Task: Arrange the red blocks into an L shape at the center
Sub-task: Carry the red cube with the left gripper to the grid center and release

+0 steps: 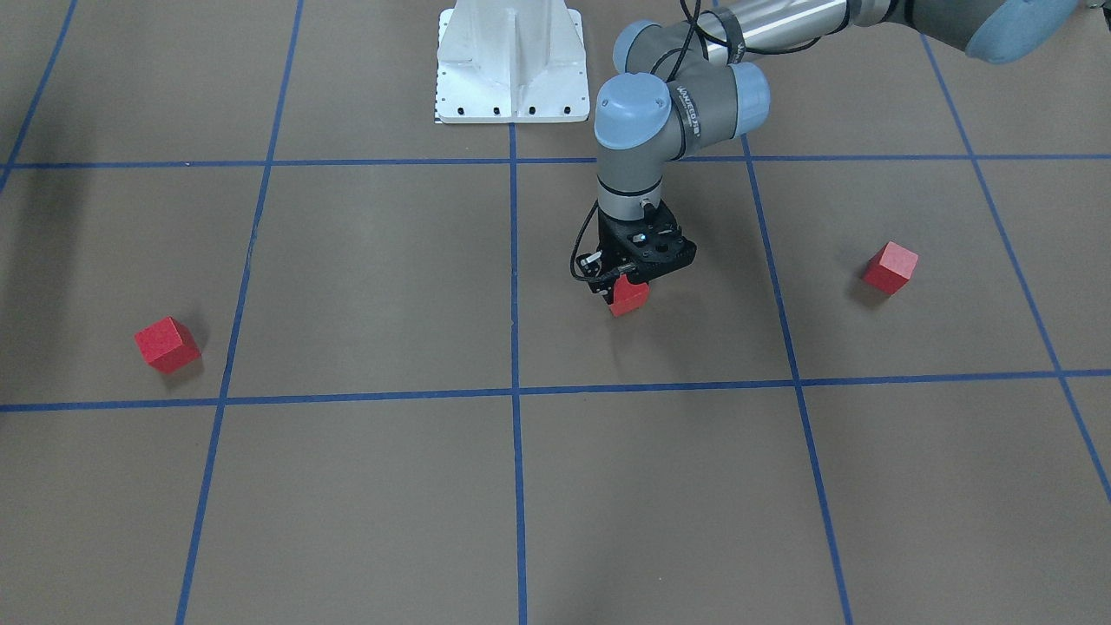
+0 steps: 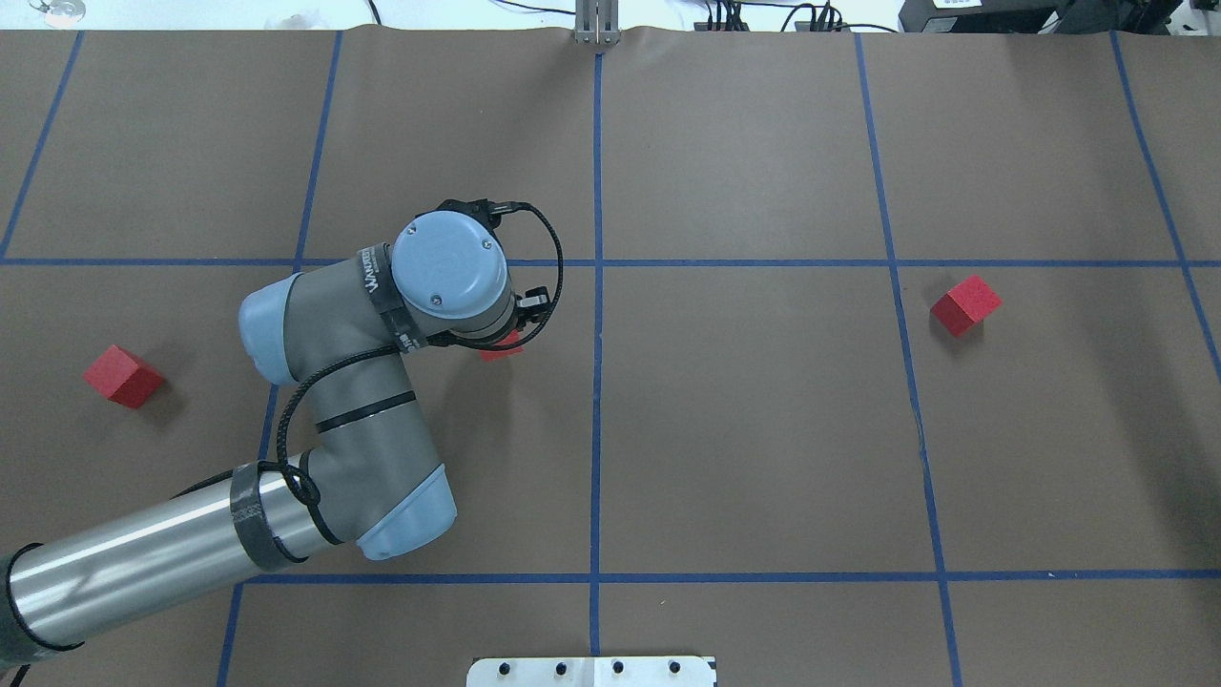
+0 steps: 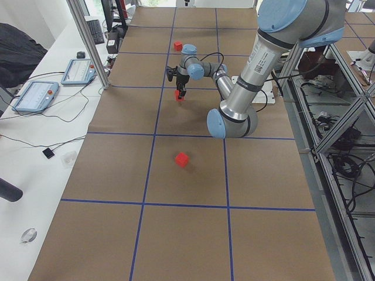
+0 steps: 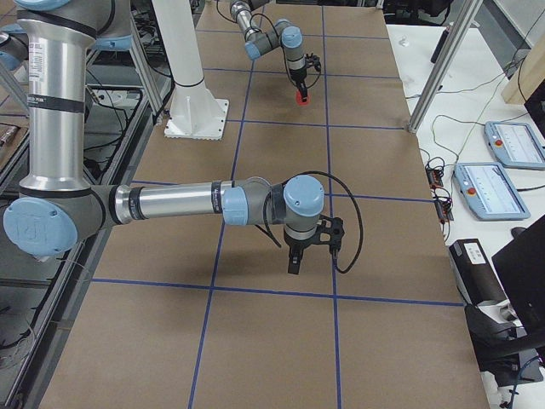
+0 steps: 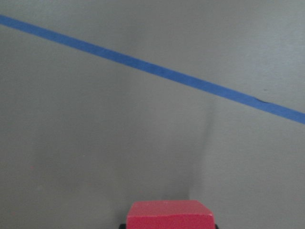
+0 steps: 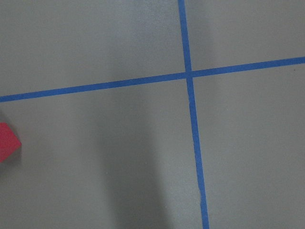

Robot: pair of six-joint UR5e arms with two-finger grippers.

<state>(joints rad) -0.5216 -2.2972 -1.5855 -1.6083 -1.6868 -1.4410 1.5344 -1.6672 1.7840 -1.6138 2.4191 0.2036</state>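
My left gripper (image 1: 627,291) is shut on a red block (image 1: 628,299), which hangs just above the brown surface with its shadow under it. This block fills the bottom edge of the left wrist view (image 5: 169,215) and peeks out under the wrist from overhead (image 2: 503,344). It is short of the center crossing (image 1: 515,392), toward the robot's left. Two more red blocks (image 1: 167,344) (image 1: 890,266) lie apart on the surface. My right gripper (image 4: 294,260) shows only in the exterior right view, and it is wide open. Its wrist view catches a red block (image 6: 7,143) at the left edge.
The white robot base (image 1: 512,65) stands at the table's robot side. Blue tape lines (image 2: 596,429) split the brown paper into large squares. Tablets (image 4: 498,179) and cables lie on the white side table beyond an aluminium post (image 4: 434,68).
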